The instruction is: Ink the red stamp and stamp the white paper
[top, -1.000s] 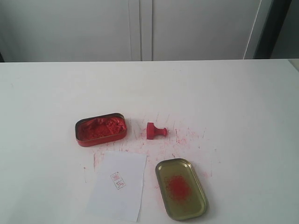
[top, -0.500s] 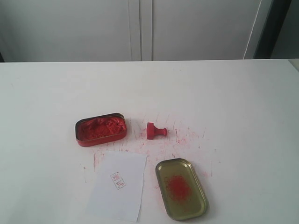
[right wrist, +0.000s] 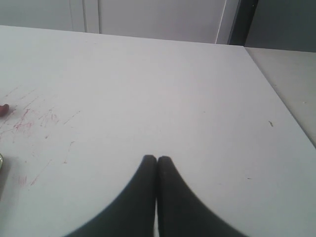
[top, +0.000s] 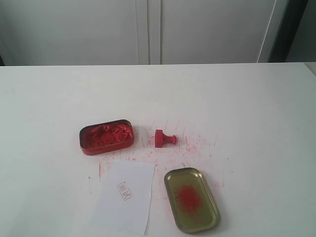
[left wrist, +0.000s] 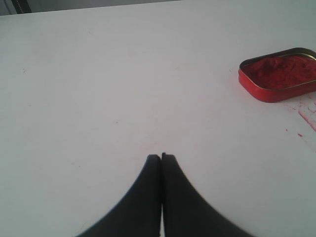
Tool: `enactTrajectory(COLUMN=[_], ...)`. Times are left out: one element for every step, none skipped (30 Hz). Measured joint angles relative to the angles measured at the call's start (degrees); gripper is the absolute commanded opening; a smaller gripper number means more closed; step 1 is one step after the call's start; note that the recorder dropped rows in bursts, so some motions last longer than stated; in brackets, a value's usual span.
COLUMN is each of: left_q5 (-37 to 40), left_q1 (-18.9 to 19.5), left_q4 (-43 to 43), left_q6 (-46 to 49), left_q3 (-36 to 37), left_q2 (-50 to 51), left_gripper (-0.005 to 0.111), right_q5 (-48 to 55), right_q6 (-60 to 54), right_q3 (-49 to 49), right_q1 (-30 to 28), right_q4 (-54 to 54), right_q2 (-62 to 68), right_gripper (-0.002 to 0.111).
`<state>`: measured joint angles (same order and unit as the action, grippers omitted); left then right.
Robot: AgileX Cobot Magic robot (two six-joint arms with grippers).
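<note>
The red stamp (top: 164, 138) lies on its side at mid-table, knob pointing right. The white paper (top: 125, 195) lies near the front edge and bears a small red square imprint (top: 124, 190). Neither arm shows in the exterior view. My left gripper (left wrist: 161, 157) is shut with nothing between its fingertips, over bare table well apart from the red ink tin (left wrist: 279, 74). My right gripper (right wrist: 156, 159) is also shut and empty, over bare table; a sliver of red (right wrist: 3, 108) at that view's edge may be the stamp.
A red rectangular tin of ink paste (top: 106, 137) sits left of the stamp. Its gold lid (top: 191, 199), smeared red inside, lies right of the paper. Red ink smudges (top: 190, 145) mark the table around the stamp. The table's right edge (right wrist: 281, 98) runs near my right gripper.
</note>
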<state>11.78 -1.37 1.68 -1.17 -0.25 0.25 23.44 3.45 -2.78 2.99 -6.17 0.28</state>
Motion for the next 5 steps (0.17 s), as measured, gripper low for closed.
enactTrajectory(left_q5=[0.0, 0.0, 0.0, 0.0, 0.0], left_q1=[0.0, 0.0, 0.0, 0.0, 0.0], left_q4=[0.0, 0.0, 0.0, 0.0, 0.0], left_q6=[0.0, 0.0, 0.0, 0.0, 0.0], left_q3=[0.0, 0.0, 0.0, 0.0, 0.0], left_q2=[0.0, 0.0, 0.0, 0.0, 0.0], left_gripper=[0.0, 0.0, 0.0, 0.0, 0.0], right_q5=[0.0, 0.0, 0.0, 0.0, 0.0], right_q6=[0.0, 0.0, 0.0, 0.0, 0.0], right_q3=[0.0, 0.0, 0.0, 0.0, 0.0], right_q1=[0.0, 0.0, 0.0, 0.0, 0.0], right_q4=[0.0, 0.0, 0.0, 0.0, 0.0], right_q2=[0.0, 0.0, 0.0, 0.0, 0.0], right_gripper=[0.0, 0.0, 0.0, 0.0, 0.0])
